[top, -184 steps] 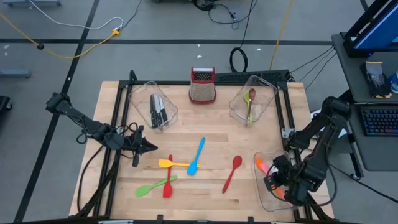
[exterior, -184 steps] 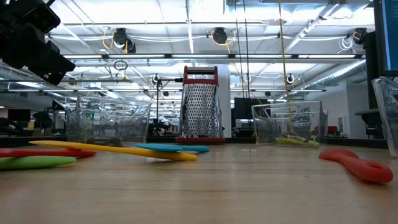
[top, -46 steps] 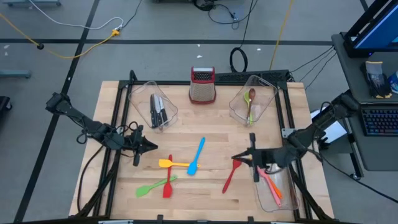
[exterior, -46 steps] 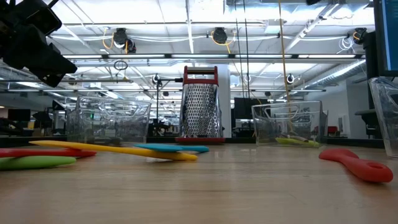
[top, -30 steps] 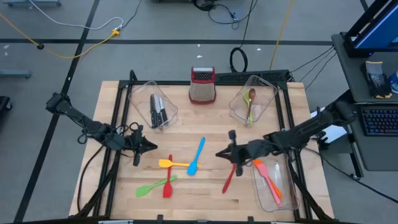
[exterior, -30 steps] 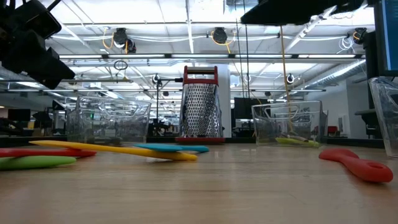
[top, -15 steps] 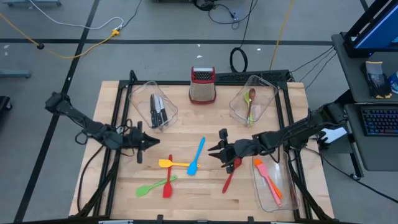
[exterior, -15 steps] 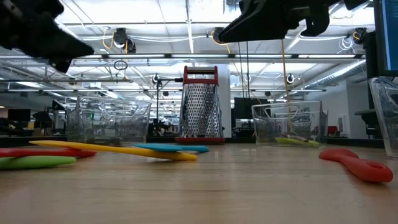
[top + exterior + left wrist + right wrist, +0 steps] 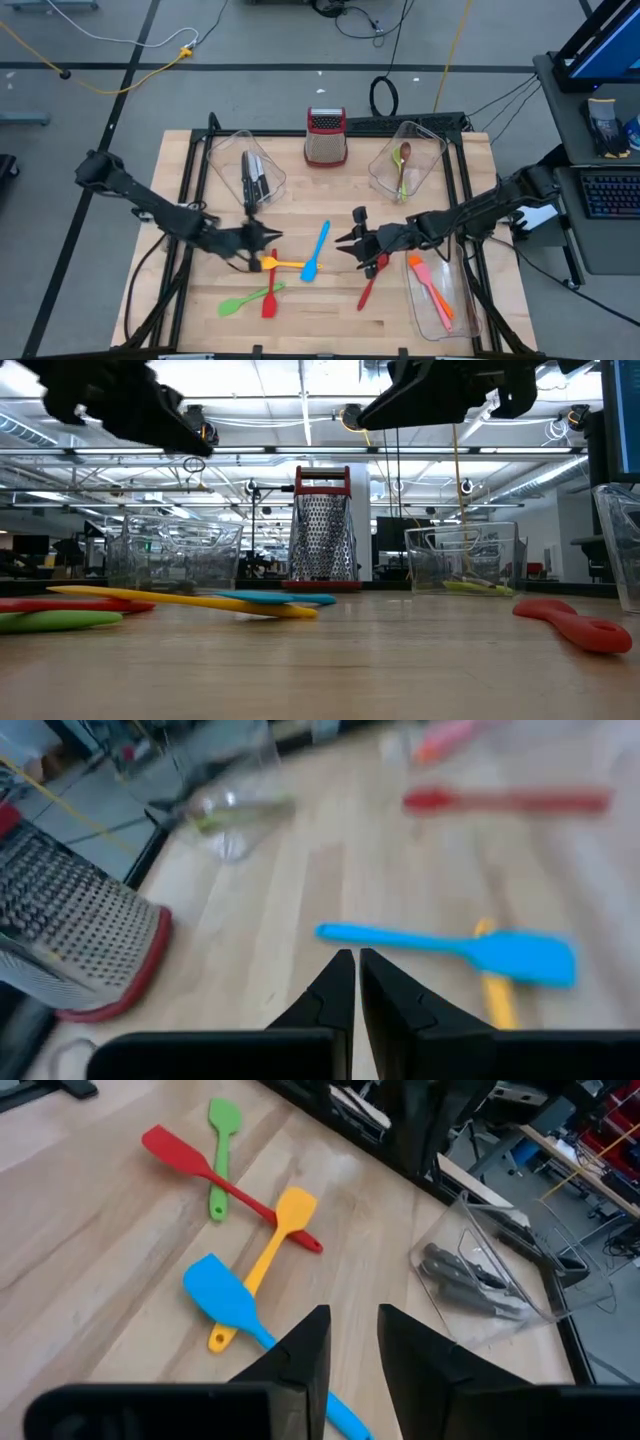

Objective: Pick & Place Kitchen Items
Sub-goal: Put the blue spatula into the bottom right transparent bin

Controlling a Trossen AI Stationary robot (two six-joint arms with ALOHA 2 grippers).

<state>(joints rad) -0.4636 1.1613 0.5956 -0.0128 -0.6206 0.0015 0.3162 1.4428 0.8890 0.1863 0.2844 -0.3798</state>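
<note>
**Both arms over the loose utensils at mid-worktop**

The left tool (image 9: 268, 236) hangs above the worktop (image 9: 330, 310) with its fingers (image 9: 338, 988) pressed together and nothing between them, just beside the yellow spatula (image 9: 277, 264). The right tool (image 9: 350, 240) hovers over the head of the red spoon (image 9: 372, 280), its fingers (image 9: 305, 1350) a narrow gap apart and empty.

Loose on the wood lie the blue spatula (image 9: 316, 250), crossing the yellow one's handle, and nearer the front edge the green spatula (image 9: 248, 299) with the red spatula (image 9: 270, 288) laid across it. The red spoon lies apart to the right of these.

Three clear bins stand on the worktop. The back-left bin (image 9: 232, 150) holds black-handled knives (image 9: 253, 177). The back-right bin (image 9: 425, 140) holds a green spoon (image 9: 401, 180) and a brown spoon (image 9: 404, 153). The front-right bin (image 9: 425, 310) holds a pink spatula (image 9: 424, 279) and an orange spatula (image 9: 440, 303). A grater (image 9: 326, 136) with a red top stands upright between the two back bins.
</note>
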